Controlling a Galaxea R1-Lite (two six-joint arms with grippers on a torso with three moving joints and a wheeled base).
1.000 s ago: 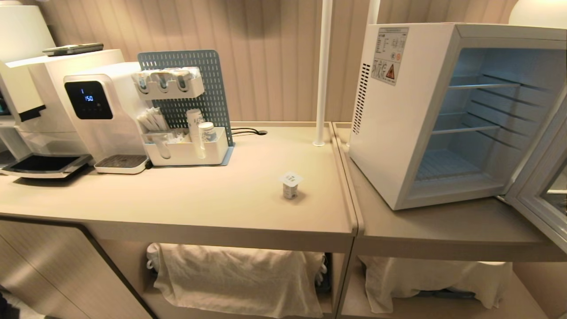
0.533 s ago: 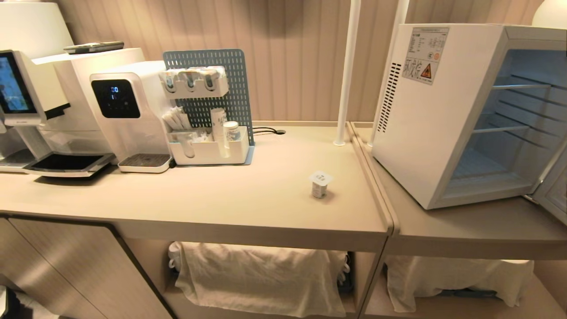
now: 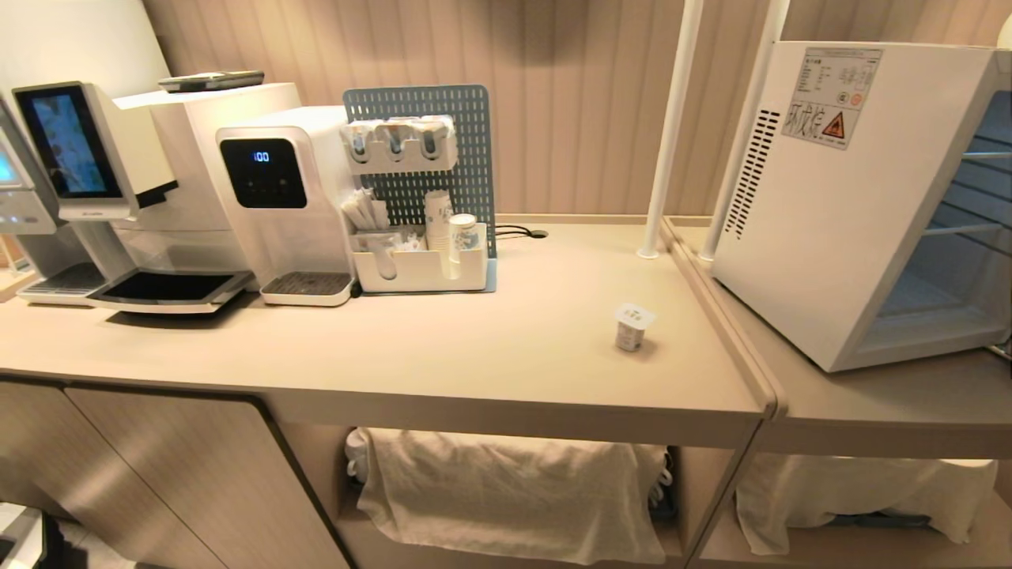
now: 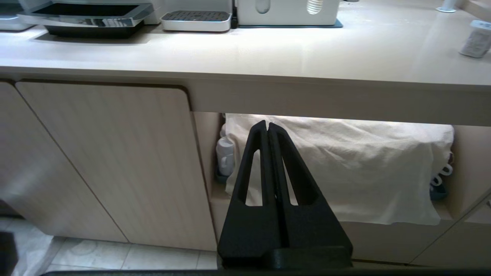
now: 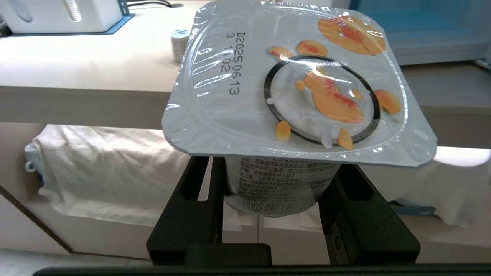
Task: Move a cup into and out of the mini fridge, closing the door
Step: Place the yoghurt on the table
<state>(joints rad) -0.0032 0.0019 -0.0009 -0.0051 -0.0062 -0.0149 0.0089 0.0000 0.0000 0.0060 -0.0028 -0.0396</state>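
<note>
Two cups show across the views, one standing on the surface and one in the robot's grip. In the head view, a small sealed cup (image 3: 633, 325) stands upright on the beige surface (image 3: 474, 356), near its right end and well apart from the drinks machines (image 3: 277, 205) and the white organizer (image 3: 419, 261) at the back. The mini fridge (image 3: 838, 205) sits on the neighbouring surface to the right, its inside and wire shelves open to view; the door itself is outside this view. Neither arm appears here.

The left wrist view shows the left pincer (image 4: 267, 126) with its black fingers pressed together on nothing, hanging low in front of the cabinet front (image 4: 107, 161) and a white cloth (image 4: 345, 168) on the shelf under the surface.

In the right wrist view, the right pincer (image 5: 270, 191) clamps a yogurt cup (image 5: 295, 84) by its body, below the level of the surface edge. Its foil lid is square with rounded corners, printed with peach slices and a date code (the seal looks intact), and the white tub tapers below it, so it should hold firmly if squeezed lightly.

Judging by this, the fridge is open and a cup is in hand; carrying it to or from the fridge and closing the door appear to remain.
</note>
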